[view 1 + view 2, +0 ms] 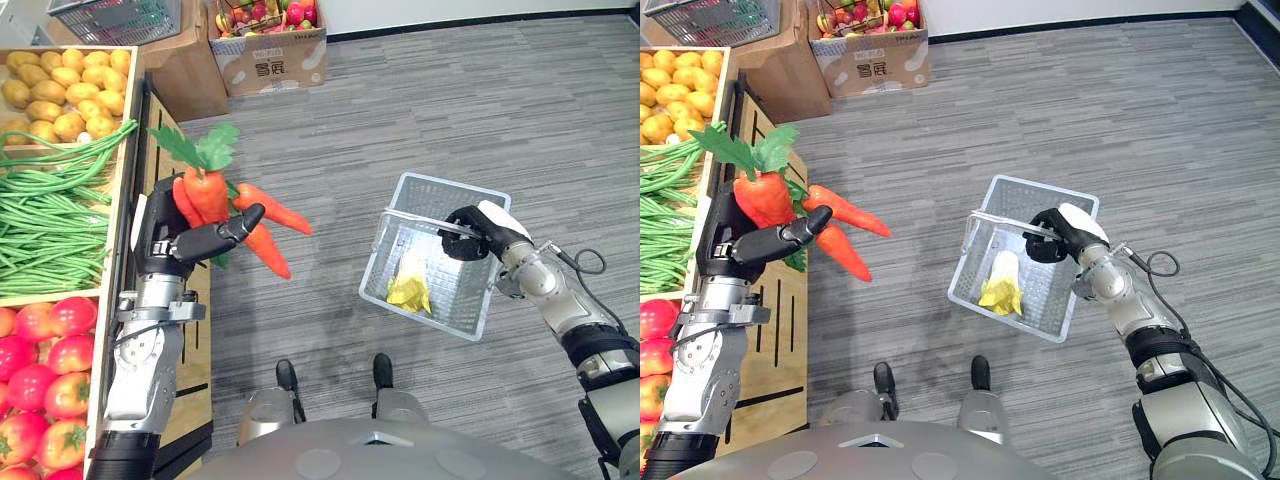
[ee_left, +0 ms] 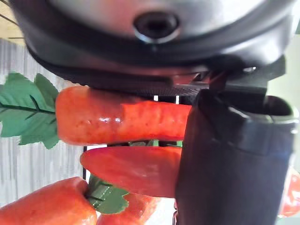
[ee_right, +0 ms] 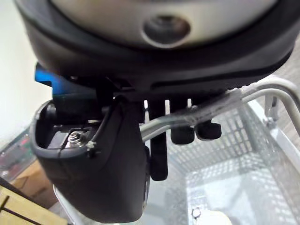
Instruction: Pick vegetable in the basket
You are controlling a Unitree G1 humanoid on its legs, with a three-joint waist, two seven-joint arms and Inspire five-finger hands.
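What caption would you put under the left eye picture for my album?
Left hand holds a bunch of carrots; right hand grips the wire basket by its handle.

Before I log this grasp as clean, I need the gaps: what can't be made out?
- Carrot bunch: the left robot hand covers its grip in the eye views, and the left wrist view crops the carrots, so no count.
- Yellow-green item in the basket: too small.
- Basket floor, right wrist view: blurred, blocked by the right robot hand curled on the handle.
- Tomatoes: cut by the left edge.
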